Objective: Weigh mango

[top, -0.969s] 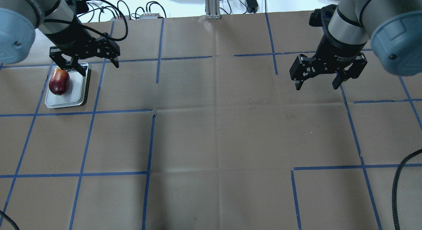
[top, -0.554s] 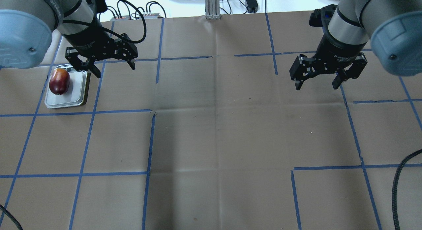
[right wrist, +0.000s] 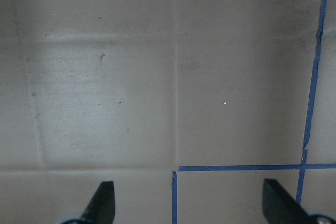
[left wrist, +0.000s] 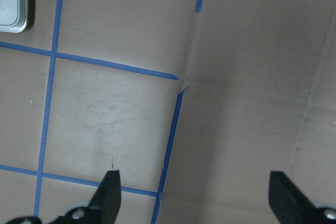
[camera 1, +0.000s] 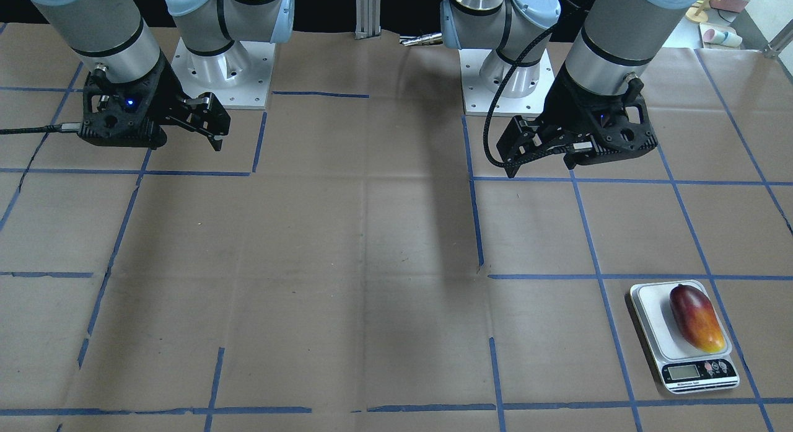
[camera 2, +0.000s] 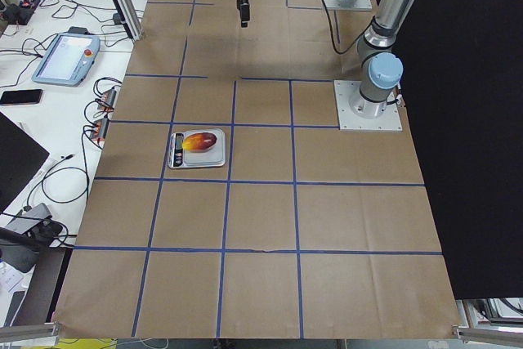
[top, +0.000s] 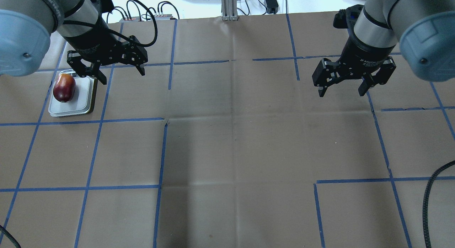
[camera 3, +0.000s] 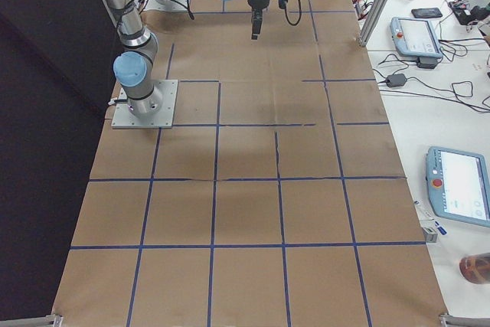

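Mango (camera 1: pixel 696 318): looks glossy, likely slippery; I'd grip across its middle.
Left pincer (top: pixel 122 76): apart, empty.
Right pincer (top: pixel 341 94): apart, empty.

Scale (top: pixel 85 98): in the overhead view its far end, where the display sits, is hidden behind the left jaws.
Readout (camera 1: pixel 683 372): in the front-facing view the digits are too small to read.
Scale corner (left wrist: pixel 11 1): the left wrist view shows only this corner, cut off by the top and left edges.
Left jaws: in the left wrist view only the two tips show, at the bottom edge.
Right jaws: in the right wrist view, likewise only the tips.
Mango (camera 2: pixel 202 141): in the exterior left view, a small red-yellow smudge.
Black cable (top: pixel 432 191): cut off by the overhead view's right and bottom edges.
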